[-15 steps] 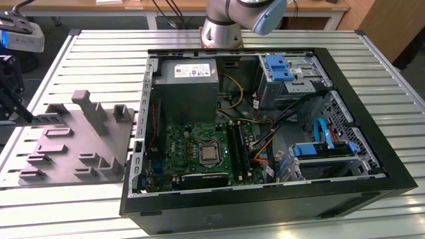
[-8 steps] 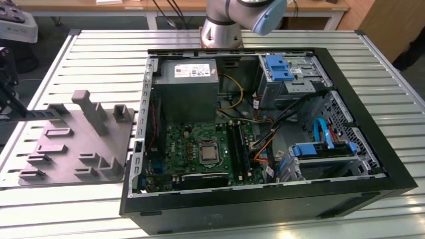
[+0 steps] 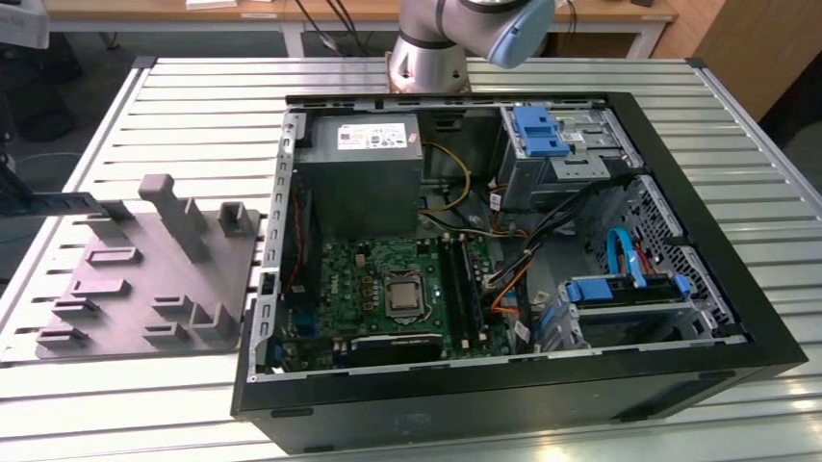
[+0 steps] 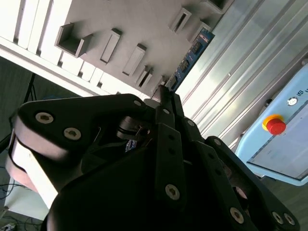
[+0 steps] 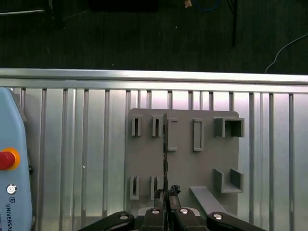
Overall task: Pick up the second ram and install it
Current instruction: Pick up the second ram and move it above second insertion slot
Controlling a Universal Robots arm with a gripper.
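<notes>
The second ram (image 4: 193, 54), a thin blue-green board, sticks out from my gripper (image 4: 163, 92), whose fingers are shut on one end of it. In the first wrist view the second ram (image 5: 165, 144) shows edge-on as a thin dark line running from the gripper (image 5: 166, 191) across the grey moulded tray (image 5: 207, 163). In the exterior view the stick (image 3: 64, 202) hangs level over the tray (image 3: 141, 289) at the exterior view's left edge. The open computer case (image 3: 514, 385) lies to the right, with the motherboard's black memory slots (image 3: 465, 284) inside.
A pale blue pendant with a red stop button (image 5: 6, 159) lies on the slatted metal table (image 5: 72, 144) beside the tray. The tray carries upright posts (image 3: 173, 212) and slot holders. The arm's base (image 3: 430, 58) stands behind the case. Cables and drive cages fill the case's right half.
</notes>
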